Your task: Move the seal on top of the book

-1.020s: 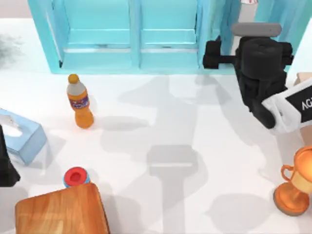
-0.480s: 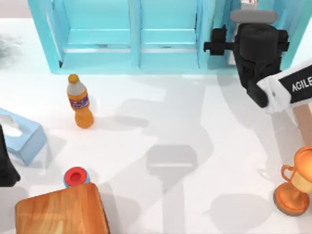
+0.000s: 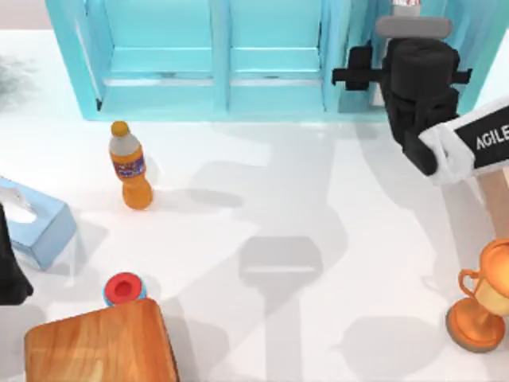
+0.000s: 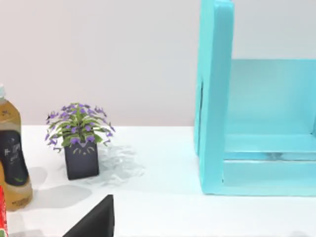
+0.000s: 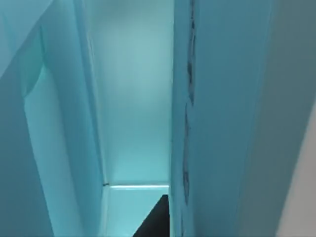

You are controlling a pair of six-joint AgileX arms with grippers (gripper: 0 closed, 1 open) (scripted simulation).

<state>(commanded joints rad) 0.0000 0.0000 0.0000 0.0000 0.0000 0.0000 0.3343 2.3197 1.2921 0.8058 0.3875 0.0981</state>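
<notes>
White tabletop [image 3: 334,199] lies below my right gripper [image 3: 413,64] (finger state unclear), raised against the teal cabinet [image 3: 223,64]; left arm [image 3: 9,270] parked.

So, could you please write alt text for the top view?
The right gripper hangs at the far right by a teal shelf unit. On the white table stand an orange bottle, tissue box, wooden block and trophy.

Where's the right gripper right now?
In the top view the right gripper is at the far right of the table, up against the right end of the teal shelf unit, well behind the trophy.
</notes>
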